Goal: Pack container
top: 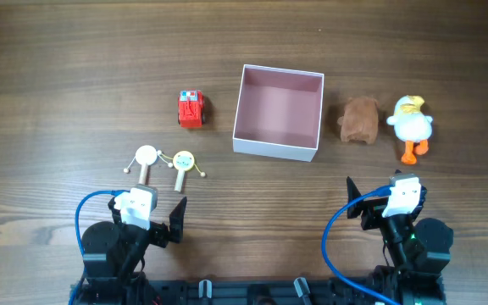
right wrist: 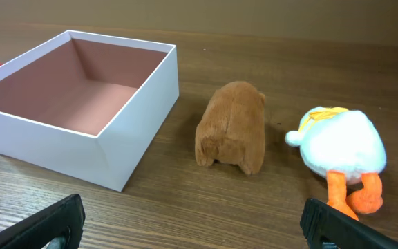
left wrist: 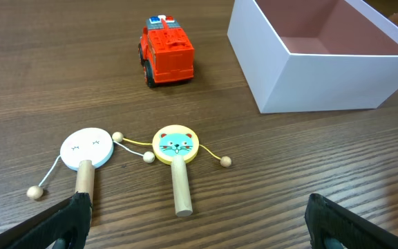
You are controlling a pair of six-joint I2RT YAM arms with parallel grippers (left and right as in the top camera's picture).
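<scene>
white cardboard, pink inside: overhead, the container (top: 278,106) sat mid-tabletop (top: 58,68), red truck (top: 191,108) to its left, brown plush (top: 359,120) and duck (top: 410,123) to its right. left wrist: left gripper (left wrist: 199,225) had jaws spread wide, empty, two rattle drums (left wrist: 175,145) just ahead. right wrist: right gripper (right wrist: 192,221) had jaws released too, facing container and plush.

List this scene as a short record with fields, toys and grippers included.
container: open, nothing inside
on its left: red toy truck, white rattle drum, cat-face rattle drum
on its right: brown plush, white duck plush
left gripper: open, holding nothing
right gripper: open, holding nothing
</scene>
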